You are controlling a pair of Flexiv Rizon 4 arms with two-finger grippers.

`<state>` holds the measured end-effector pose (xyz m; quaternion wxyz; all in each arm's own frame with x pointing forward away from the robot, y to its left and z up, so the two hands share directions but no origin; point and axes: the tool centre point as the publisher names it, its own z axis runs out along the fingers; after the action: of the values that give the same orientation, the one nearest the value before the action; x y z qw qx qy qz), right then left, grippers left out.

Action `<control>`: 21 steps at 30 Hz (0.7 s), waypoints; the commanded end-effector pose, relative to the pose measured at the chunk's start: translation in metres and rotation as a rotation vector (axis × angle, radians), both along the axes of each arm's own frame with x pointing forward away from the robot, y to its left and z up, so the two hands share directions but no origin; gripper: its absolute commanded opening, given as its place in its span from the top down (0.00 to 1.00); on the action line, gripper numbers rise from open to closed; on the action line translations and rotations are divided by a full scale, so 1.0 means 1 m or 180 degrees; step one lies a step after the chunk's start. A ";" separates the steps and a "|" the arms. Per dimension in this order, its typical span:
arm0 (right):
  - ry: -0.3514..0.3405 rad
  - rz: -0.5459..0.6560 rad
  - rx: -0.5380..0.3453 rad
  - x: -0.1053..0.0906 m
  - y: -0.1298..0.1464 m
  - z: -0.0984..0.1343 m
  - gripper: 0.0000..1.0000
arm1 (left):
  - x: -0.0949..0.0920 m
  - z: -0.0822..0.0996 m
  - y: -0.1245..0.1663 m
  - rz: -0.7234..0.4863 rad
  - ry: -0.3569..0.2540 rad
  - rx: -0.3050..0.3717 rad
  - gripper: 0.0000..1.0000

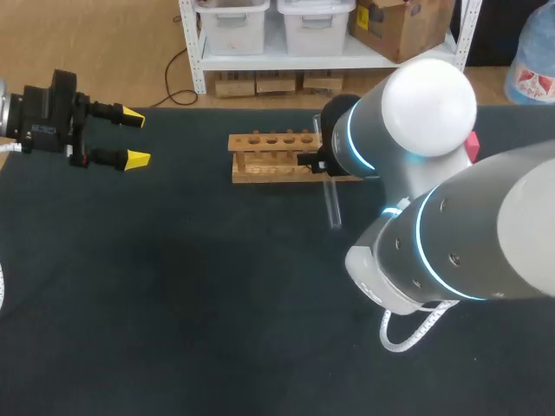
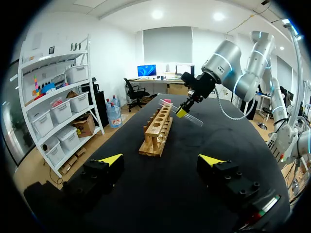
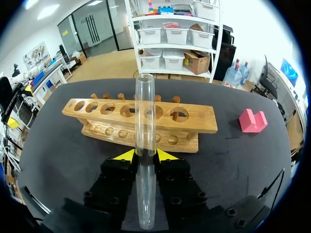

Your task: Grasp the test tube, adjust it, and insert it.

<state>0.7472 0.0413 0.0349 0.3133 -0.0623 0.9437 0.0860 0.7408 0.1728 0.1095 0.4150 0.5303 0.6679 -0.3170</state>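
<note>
The right hand (image 3: pixel 146 154) grips the test tube (image 3: pixel 145 111) near its middle, holding it off the bench (image 1: pixel 173 286) by the wooden rack (image 3: pixel 194 120). The tube is tilted, so it likely needs righting before insertion. The left hand (image 1: pixel 134 137) hangs open, well apart.

Clear glossy test tube (image 3: pixel 145 121), smooth wooden rack (image 3: pixel 194 120), matt dark table cover (image 1: pixel 173 303), glossy right arm (image 1: pixel 431 106)

Open mat (image 1: pixel 173 286) around rack (image 1: pixel 282 156); block (image 3: pixel 252 120) seemingly aside.
</note>
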 end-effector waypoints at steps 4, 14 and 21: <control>0.0072 0.0011 -0.0030 0.003 0.000 -0.007 1.00 | 0.000 -0.001 0.001 -0.0007 -0.0011 -0.0012 0.00; 0.0033 -0.0022 0.0024 0.001 -0.004 0.007 1.00 | 0.000 -0.001 0.001 -0.0007 -0.0011 -0.0012 0.00; -0.0111 -0.0057 0.0197 -0.008 -0.009 0.036 1.00 | 0.000 -0.001 0.001 -0.0007 -0.0011 -0.0012 0.00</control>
<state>0.7511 0.0401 0.0594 0.3278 -0.0466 0.9372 0.1099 0.7409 0.1728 0.1095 0.4150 0.5302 0.6679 -0.3170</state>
